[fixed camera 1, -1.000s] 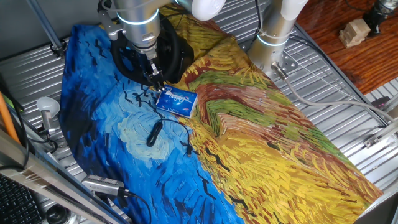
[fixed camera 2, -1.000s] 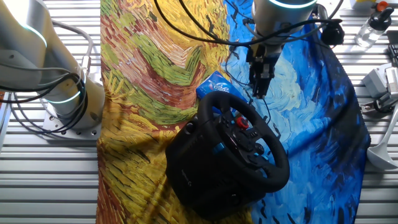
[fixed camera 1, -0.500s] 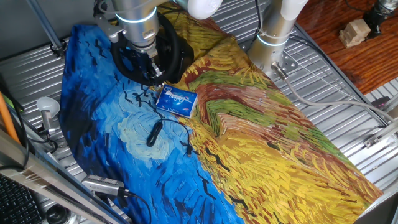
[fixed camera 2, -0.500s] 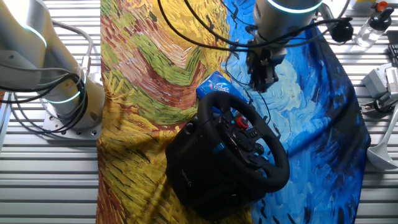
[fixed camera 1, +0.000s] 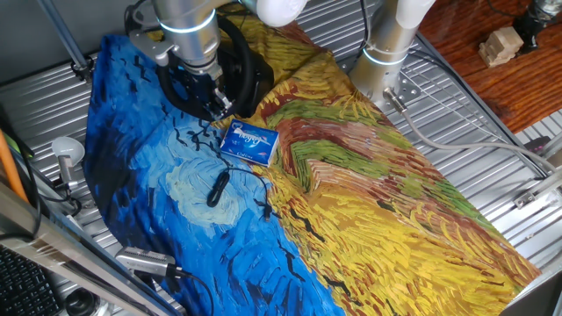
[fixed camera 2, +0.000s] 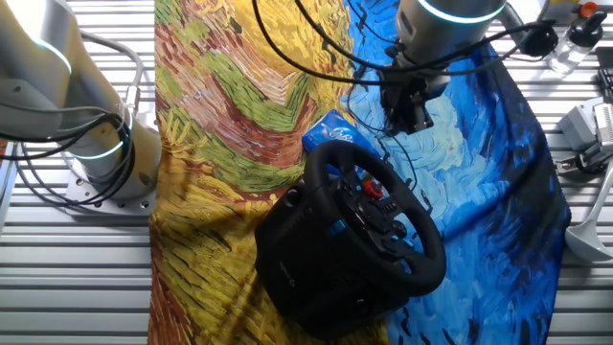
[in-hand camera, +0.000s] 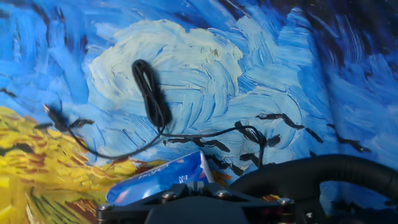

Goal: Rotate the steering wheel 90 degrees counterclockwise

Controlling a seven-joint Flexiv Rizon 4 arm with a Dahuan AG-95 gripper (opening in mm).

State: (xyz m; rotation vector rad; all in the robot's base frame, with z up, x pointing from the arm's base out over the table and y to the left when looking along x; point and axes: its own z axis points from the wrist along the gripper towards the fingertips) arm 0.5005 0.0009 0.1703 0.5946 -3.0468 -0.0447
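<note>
- Gripper [fixed camera 2: 406,123] hangs above the painted cloth [fixed camera 2: 239,105], just beyond the steering wheel's top rim; its fingers are nearly together.
- Steering wheel [fixed camera 2: 375,218] sits tilted on its black base [fixed camera 2: 297,264], untouched.
- Blue packet [fixed camera 1: 249,142] lies beside the wheel, near a thin black cable [in-hand camera: 152,99].

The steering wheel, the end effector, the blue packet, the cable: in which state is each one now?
steering wheel: on its black base, tilted, not gripped.
end effector: above the cloth beside the wheel rim, holding nothing; nearly shut.
blue packet: lying flat on the cloth, next to the wheel.
cable: loose on the cloth, one part bundled, plug end free.
</note>
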